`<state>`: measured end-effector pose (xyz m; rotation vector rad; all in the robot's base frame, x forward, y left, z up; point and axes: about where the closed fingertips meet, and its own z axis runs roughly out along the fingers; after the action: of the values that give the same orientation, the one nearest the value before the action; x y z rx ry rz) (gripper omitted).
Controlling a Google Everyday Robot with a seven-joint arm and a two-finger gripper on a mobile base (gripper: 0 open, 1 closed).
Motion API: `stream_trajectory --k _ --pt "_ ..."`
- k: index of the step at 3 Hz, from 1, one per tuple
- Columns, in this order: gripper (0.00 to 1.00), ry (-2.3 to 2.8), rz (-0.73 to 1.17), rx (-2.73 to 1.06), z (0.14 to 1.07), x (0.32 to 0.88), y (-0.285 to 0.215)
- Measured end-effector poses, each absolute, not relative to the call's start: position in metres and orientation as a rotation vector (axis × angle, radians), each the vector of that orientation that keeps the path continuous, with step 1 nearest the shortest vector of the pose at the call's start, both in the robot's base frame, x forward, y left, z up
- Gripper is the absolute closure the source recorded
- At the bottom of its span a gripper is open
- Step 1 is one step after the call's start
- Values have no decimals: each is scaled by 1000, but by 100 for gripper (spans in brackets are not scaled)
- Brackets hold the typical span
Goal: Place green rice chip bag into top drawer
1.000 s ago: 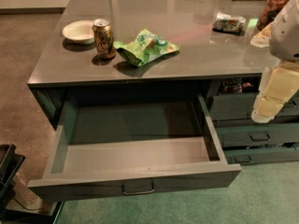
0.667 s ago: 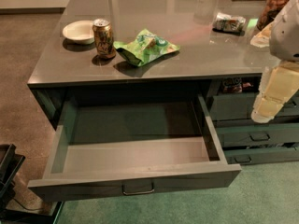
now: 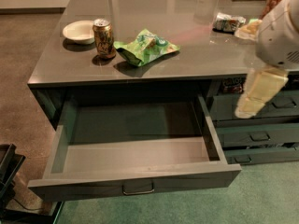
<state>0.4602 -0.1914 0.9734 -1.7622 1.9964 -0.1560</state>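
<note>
The green rice chip bag [image 3: 145, 46] lies flat on the grey countertop [image 3: 187, 59], near its front edge and just right of a soda can. The top drawer [image 3: 135, 178] is pulled wide open below the countertop, and its inside shows nothing in it. Its small metal pull handle [image 3: 138, 189] is at the front centre. My gripper [image 3: 246, 108] hangs from the white arm at the right edge. It is in front of the narrower drawers, to the right of the open drawer and well away from the bag.
A soda can [image 3: 103, 38] and a white bowl [image 3: 78, 31] stand left of the bag. A small grey-white packet [image 3: 227, 21] and other snacks lie at the back right. Narrower grey drawers [image 3: 261, 136] are at the right. A black object [image 3: 7, 171] sits on the floor at the lower left.
</note>
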Motion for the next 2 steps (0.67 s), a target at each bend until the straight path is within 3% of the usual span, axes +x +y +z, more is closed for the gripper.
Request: stream_trajectory --k 2 --pt "0 1531 -208 -1807 979 532 -133"
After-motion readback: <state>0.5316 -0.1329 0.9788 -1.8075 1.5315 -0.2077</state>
